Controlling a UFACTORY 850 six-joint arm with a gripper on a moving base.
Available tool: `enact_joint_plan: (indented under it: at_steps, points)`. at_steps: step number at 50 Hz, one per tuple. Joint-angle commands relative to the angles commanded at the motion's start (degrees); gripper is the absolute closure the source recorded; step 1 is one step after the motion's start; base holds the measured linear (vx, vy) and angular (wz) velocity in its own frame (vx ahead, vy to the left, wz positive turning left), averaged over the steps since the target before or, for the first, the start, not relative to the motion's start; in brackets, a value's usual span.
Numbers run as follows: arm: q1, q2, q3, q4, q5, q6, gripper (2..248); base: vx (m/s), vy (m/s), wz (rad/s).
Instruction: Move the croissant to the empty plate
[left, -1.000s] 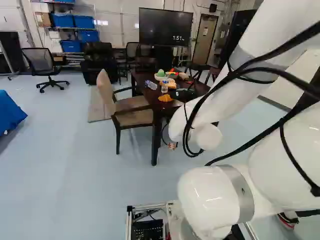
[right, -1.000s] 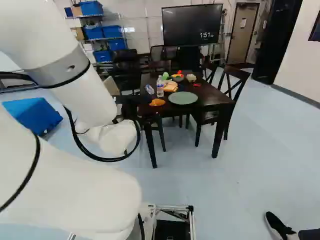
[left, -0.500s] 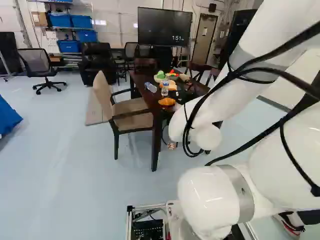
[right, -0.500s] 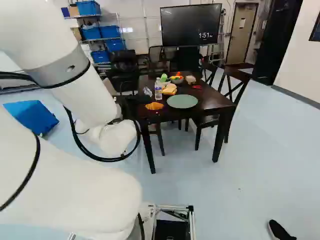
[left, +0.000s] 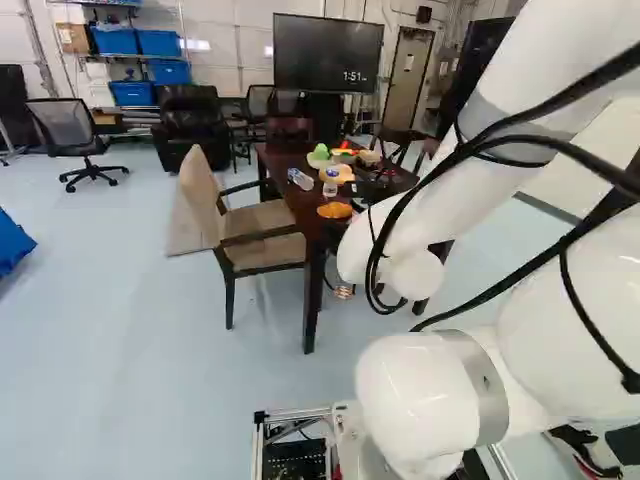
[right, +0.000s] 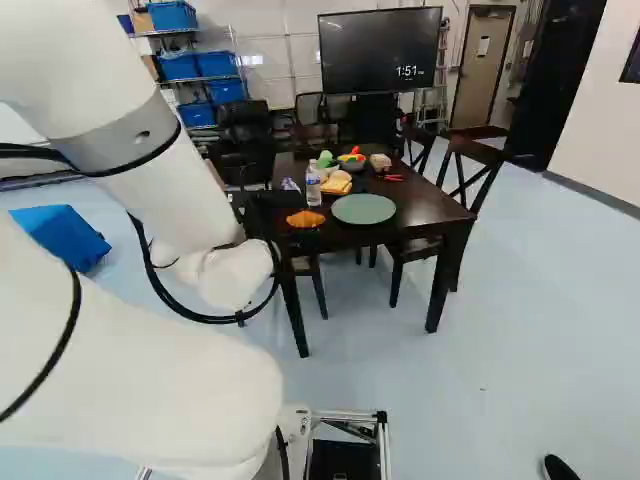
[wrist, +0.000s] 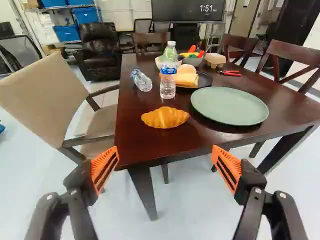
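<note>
The hand (wrist: 165, 159) stands spread and empty, the croissant (wrist: 165, 118) ahead at twelve o'clock on the worktop (wrist: 145, 145), the green plate (wrist: 230, 105) at two. Too low an approach could ram the worktop's near edge; overshooting could topple the water bottle (wrist: 168, 82) beyond the croissant.

In the left base view, the white arm (left: 430, 190) hides the green plate (wrist: 230, 105). In the wrist view, the upright water bottle (wrist: 168, 82) covers part of what is probably bread (wrist: 186, 80), and the edge cuts off the counter (wrist: 137, 145) and armchair (wrist: 42, 95).
</note>
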Motion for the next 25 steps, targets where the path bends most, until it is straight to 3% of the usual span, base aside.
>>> enact_joint_plan:
  at_steps: [25]
  points:
    - [0.0,0.0,0.0,0.0,0.0,0.0,3,0.03,0.0,-0.003]
